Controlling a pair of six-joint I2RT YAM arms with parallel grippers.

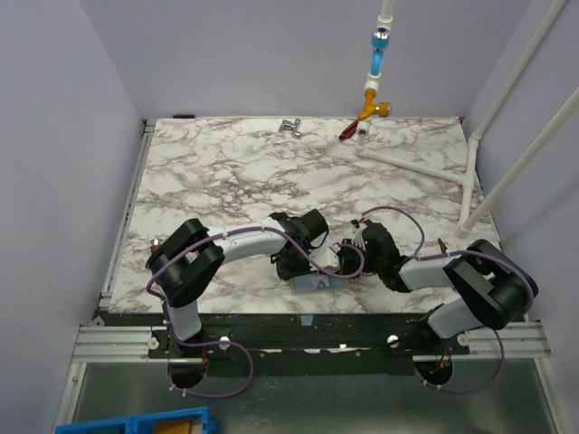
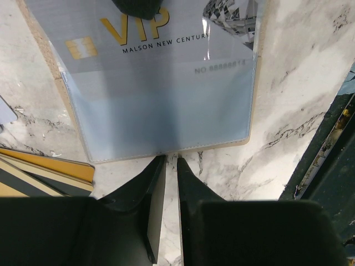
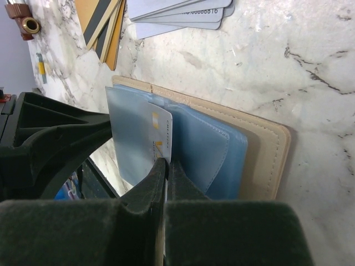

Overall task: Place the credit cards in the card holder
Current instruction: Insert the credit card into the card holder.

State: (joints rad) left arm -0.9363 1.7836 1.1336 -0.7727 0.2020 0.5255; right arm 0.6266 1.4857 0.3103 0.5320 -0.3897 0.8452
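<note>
Holder (image 3: 270, 160) lies open and flat on the marble table (image 1: 271, 172), near the front edge, between the two wrists. Tan cover underneath, blue-tinted clear sleeves on top.

Right gripper (image 3: 166, 163): fingers closed tight on the edge of a pale card (image 3: 160, 130) with gold chip and "VIP" print. In the left wrist view the card sits partway inside the top sleeve (image 2: 166, 122); the number line is already under the plastic, while the chip and lettering are outside the pocket mouth.

Left gripper (image 2: 168, 162): fingers almost together, a thin slit between them. Tips sit right at the sleeve's closed edge, opposite the pocket mouth. Cannot tell whether they pinch that edge or only rest against it.

Remaining cards on the table just beside the holder: gold stack (image 3: 100, 22) with dark stripes and, beside it, a fanned grey-blue stack (image 3: 177, 14).
</note>
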